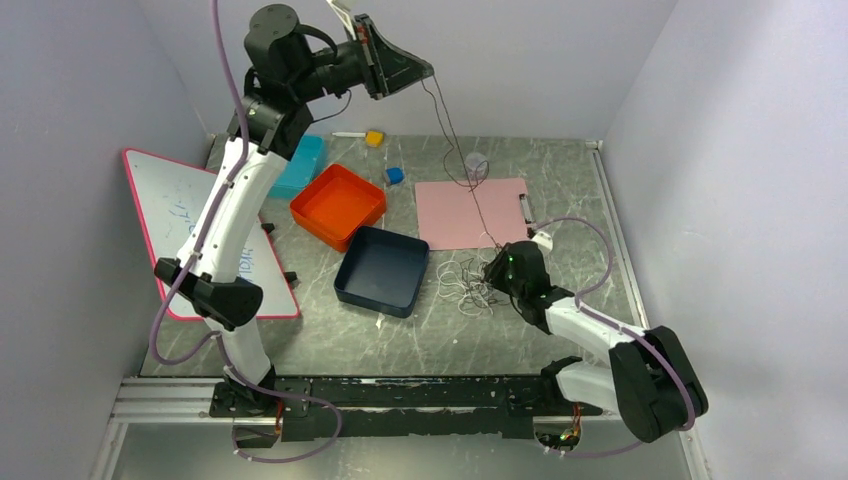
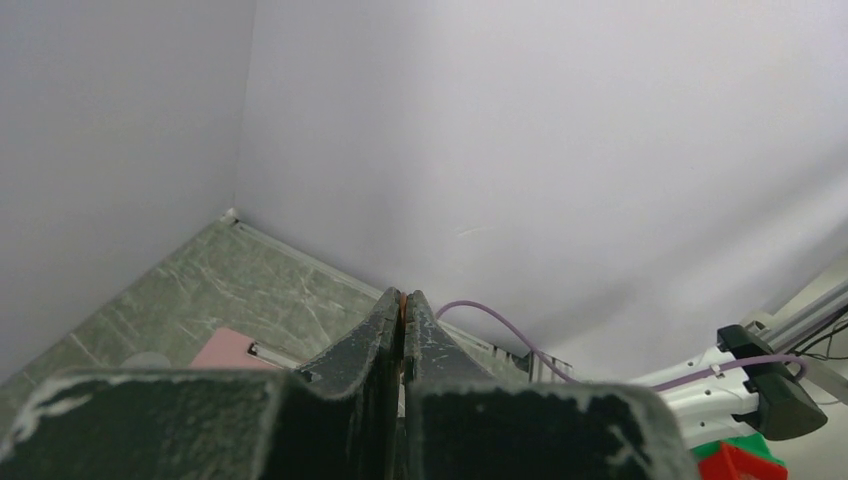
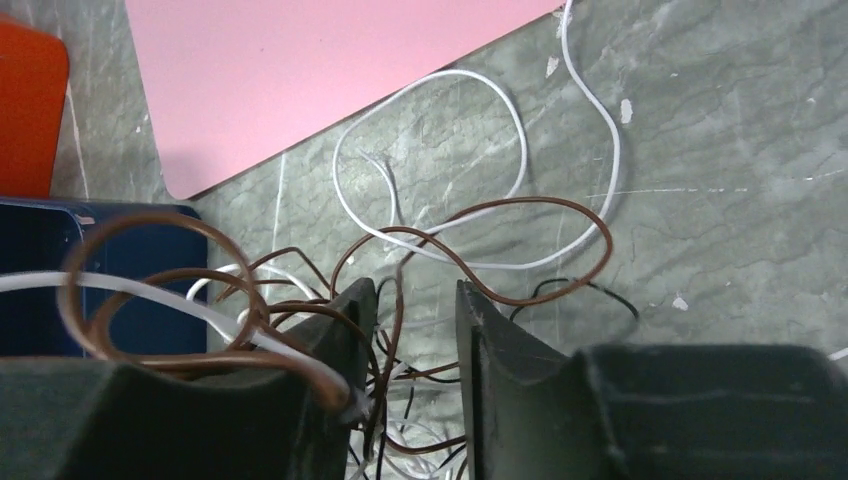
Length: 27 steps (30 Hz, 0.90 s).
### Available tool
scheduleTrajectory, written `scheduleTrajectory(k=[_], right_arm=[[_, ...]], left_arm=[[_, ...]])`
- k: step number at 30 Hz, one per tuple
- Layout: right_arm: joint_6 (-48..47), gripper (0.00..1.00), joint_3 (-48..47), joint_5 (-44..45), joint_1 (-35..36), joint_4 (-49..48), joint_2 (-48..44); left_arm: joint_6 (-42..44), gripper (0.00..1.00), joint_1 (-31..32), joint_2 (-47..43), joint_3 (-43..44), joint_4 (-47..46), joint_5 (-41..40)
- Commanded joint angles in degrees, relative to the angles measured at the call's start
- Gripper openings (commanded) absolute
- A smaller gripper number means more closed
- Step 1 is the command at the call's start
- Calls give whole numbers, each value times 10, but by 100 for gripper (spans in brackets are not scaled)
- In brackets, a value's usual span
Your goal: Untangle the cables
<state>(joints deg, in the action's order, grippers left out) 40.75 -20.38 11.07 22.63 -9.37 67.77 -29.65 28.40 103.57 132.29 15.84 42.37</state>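
You see the cables (image 1: 466, 285) as a loose heap of thin white and dark brown wires on the grey table (image 1: 570, 200), between the navy tray (image 1: 382, 268) and the near edge of the pink sheet (image 1: 460, 215). A white loop (image 3: 455, 73) lies flat beside the sheet, and brown loops (image 3: 540, 200) cross it. One dark strand (image 1: 450, 125) rises steeply to the raised left gripper (image 1: 428, 72).

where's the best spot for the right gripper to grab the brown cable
Grip the brown cable on the strand lying among other wires between the right gripper's open jaws, coming straight down from above. That stretch runs lengthwise through the gap, so closing should catch it together with other wires; the wide brown loop beyond crosses the white cable.
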Motion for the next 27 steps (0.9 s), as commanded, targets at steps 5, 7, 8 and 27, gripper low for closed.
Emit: scheduleTrajectory(k=[5, 7, 8, 27], right_arm=[[26, 37, 19, 12, -3, 35, 0], [34, 44, 22, 10, -3, 30, 3], [37, 47, 24, 10, -3, 29, 5], [17, 48, 7, 28, -6, 76, -66]], left_arm=[[-21, 7, -85, -39, 57, -57, 26], [-31, 7, -110, -44, 57, -65, 32], [-37, 7, -127, -47, 56, -70, 36], [-105, 7, -193, -70, -15, -143, 103]])
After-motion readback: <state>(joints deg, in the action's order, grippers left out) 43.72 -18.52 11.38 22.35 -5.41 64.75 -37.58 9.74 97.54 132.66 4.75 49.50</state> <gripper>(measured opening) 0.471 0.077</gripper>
